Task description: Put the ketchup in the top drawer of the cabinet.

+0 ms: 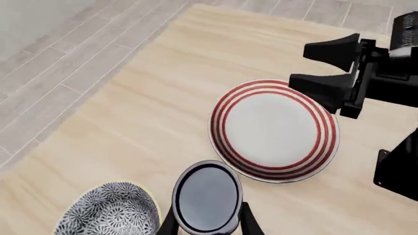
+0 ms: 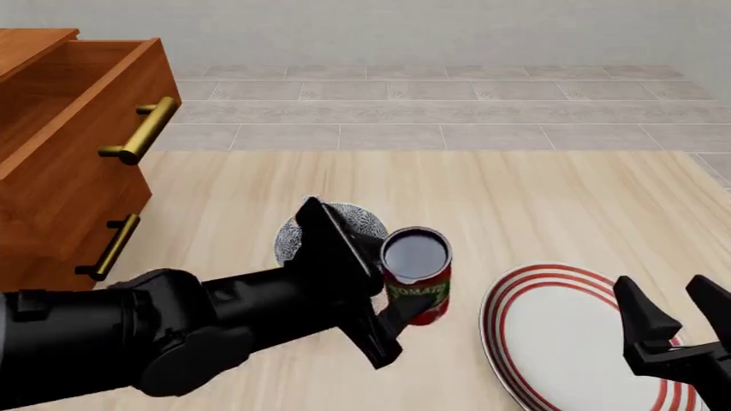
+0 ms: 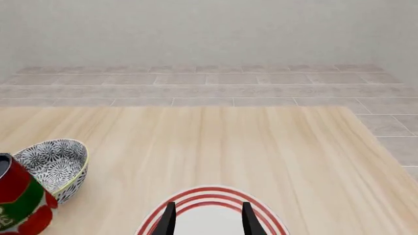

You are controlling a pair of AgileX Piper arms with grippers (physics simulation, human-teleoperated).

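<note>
The left gripper (image 2: pixel 383 295) is closed around the ketchup (image 2: pixel 417 287), lifted between the bowl (image 2: pixel 363 219) and the plate (image 2: pixel 571 334), well apart from the open top drawer (image 2: pixel 68 145); the can may slip on the way there. The right gripper (image 2: pixel 674 321) is open with nothing in it
</note>
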